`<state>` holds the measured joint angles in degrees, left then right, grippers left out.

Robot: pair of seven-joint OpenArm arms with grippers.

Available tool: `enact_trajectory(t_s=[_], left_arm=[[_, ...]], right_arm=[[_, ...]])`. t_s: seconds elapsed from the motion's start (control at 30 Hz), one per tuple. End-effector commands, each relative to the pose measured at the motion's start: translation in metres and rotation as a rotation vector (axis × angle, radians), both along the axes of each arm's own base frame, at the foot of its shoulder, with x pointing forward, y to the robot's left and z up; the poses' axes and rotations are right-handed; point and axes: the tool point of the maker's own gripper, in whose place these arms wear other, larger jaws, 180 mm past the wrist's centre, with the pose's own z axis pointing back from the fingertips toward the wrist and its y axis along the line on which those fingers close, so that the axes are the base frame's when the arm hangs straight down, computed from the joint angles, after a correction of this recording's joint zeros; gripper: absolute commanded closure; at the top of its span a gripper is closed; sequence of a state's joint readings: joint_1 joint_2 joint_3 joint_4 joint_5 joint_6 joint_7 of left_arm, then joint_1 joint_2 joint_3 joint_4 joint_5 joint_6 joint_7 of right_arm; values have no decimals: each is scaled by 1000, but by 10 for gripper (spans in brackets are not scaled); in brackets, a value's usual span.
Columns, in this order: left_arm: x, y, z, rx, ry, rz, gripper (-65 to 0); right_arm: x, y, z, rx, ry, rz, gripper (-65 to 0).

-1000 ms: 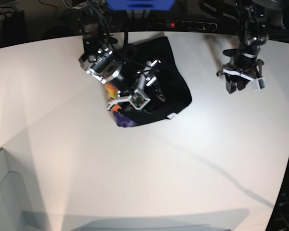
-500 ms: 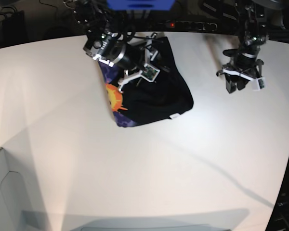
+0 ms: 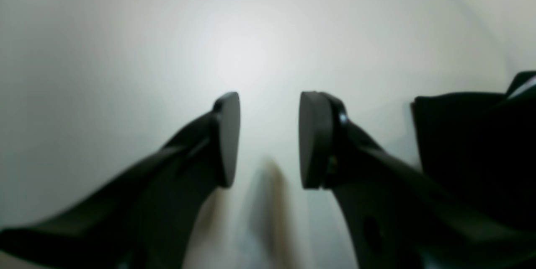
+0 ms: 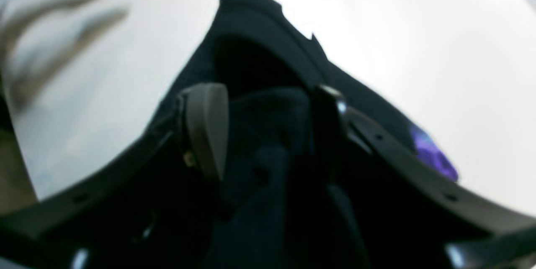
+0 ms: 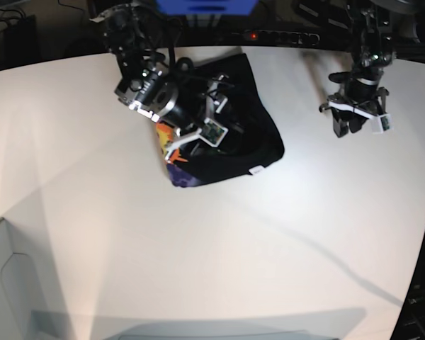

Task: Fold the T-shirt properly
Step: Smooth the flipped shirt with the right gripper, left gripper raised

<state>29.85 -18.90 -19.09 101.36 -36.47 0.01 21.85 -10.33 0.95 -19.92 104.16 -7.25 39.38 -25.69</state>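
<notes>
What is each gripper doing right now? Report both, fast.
Left gripper: open, holding nothing, over the bare white table.
Right gripper: open, holding nothing, above the black cloth T-shirt.

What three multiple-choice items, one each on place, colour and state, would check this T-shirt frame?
1. Where is the left end effector?
A. Over bare table, away from the T-shirt
B. Buried in the T-shirt
C. Out of view

2. What colour is the print at the T-shirt's near-left edge in the base view?
A. Green and white
B. Orange and purple
C. Red only

3. What is between the fingers of the right end effector?
A. Nothing
B. A white tag
C. A bunch of black cloth

Key:
1 A, its wrist view shows white table between the fingers, with cloth off to the side.
2 B, both colours show beside the right arm.
3 A, the right wrist view shows dark fabric only below the empty gap.
</notes>
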Motion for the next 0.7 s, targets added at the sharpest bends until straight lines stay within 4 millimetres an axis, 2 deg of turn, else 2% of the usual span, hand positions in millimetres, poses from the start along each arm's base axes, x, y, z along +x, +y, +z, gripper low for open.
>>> enact_trajectory(t_s=[0.0, 0.13, 0.3, 0.37, 0.43, 0.6, 0.67], left_arm=[[4, 2, 11, 13, -37, -6, -230], [4, 2, 10, 11, -35, -5, -230], [4, 2, 10, 11, -35, -5, -230], [4, 1, 10, 9, -35, -4, -230], [4, 1, 10, 9, -37, -4, -230], [5, 1, 10, 9, -38, -4, -230], [5, 1, 11, 9, -40, -4, -230]], right_arm=[[6, 4, 11, 38, -29, 13, -329], [16, -14, -7, 21, 11, -47, -328], [24, -25, -10, 12, 15, -80, -321], [23, -27, -12, 9, 19, -83, -294], [22, -28, -12, 9, 23, -87, -232], [8, -26, -12, 16, 33, -82, -10], [2, -25, -8, 26, 30, -82, 0]])
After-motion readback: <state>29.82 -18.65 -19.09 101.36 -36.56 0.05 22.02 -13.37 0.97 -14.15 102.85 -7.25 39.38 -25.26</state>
